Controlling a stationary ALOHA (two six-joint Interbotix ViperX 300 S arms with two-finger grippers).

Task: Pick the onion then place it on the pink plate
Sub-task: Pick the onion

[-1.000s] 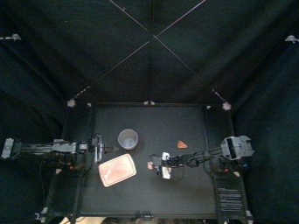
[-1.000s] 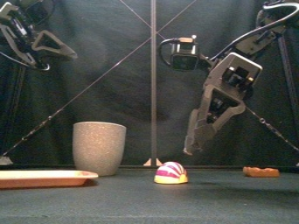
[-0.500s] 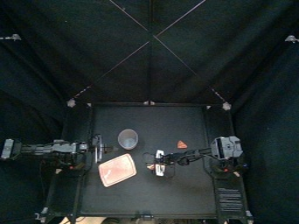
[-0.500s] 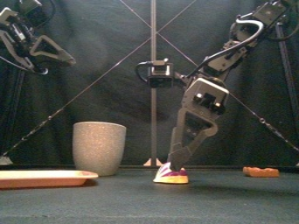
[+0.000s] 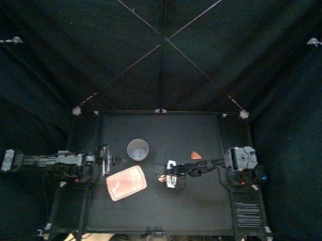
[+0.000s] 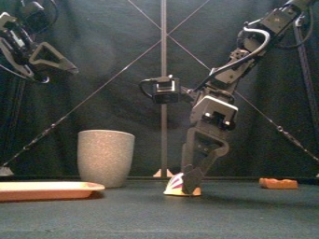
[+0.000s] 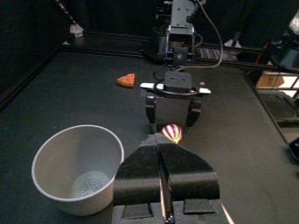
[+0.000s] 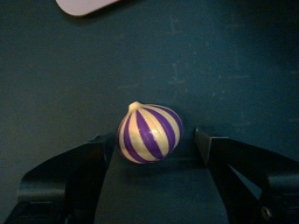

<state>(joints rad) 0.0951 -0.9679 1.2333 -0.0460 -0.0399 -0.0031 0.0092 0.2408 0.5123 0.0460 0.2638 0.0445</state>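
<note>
We count one onion [image 8: 149, 133], purple with white stripes, one pink plate [image 5: 124, 183], one tall grey cup [image 6: 106, 157] and one orange wedge toy [image 7: 126, 80]. There are two arms. The right gripper [image 6: 187, 180] is down at the table with its jaws spread, one on each side of the onion. The onion sits on the table, right of the plate and apart from it. The left gripper [image 7: 163, 147] hangs raised over the left side, jaws pressed together and empty. The table [image 5: 201, 202] is flat and black, and black curtains [image 5: 161, 56] close the back and sides.
</note>
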